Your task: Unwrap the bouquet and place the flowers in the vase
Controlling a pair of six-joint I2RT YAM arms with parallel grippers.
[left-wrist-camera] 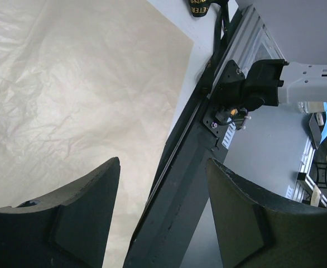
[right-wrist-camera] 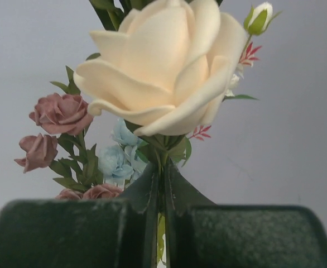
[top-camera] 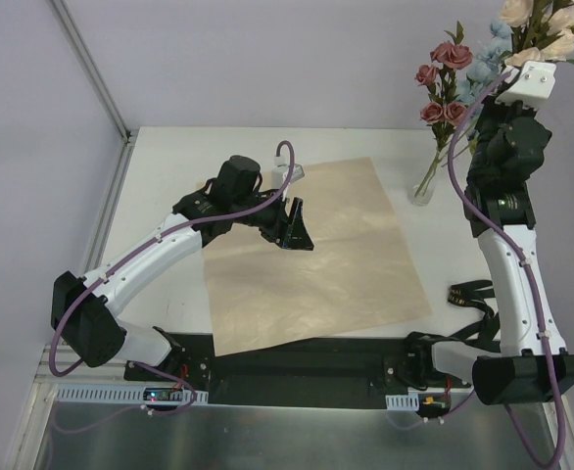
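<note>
Above the table point(top-camera: 169, 166), in the overhead view, my left gripper point(top-camera: 292, 227) is hovering over the far left part of the paper sheet point(top-camera: 316, 264), which is lying flat and fully opened, tan side up. Its jaws are standing apart with nothing between them. The black ribbon point(top-camera: 473, 294) is lying loose on the table beside my right arm, so the unwrapping is looking finished to me. My right gripper point(top-camera: 525, 57) is reaching high at the far right, with pale roses showing just past its tips. Below and to the left of it, the vase point(top-camera: 423, 188) is standing upright off the paper's far right corner, already holding pink roses point(top-camera: 452, 54) and blue blossoms point(top-camera: 488, 54).

In my left wrist view, my two fingers point(left-wrist-camera: 80, 212) are framing bare paper and the black base rail point(left-wrist-camera: 174, 212); nothing is sitting between them.

In my right wrist view, my jaws are pressing together on the green stem point(right-wrist-camera: 162, 152) of a cream rose point(right-wrist-camera: 163, 61), whose bloom is rising just above my fingertips. Pink roses and blue blossoms are showing behind it, to the left. I am judging that this held spray is what is left to go into the vase.
</note>
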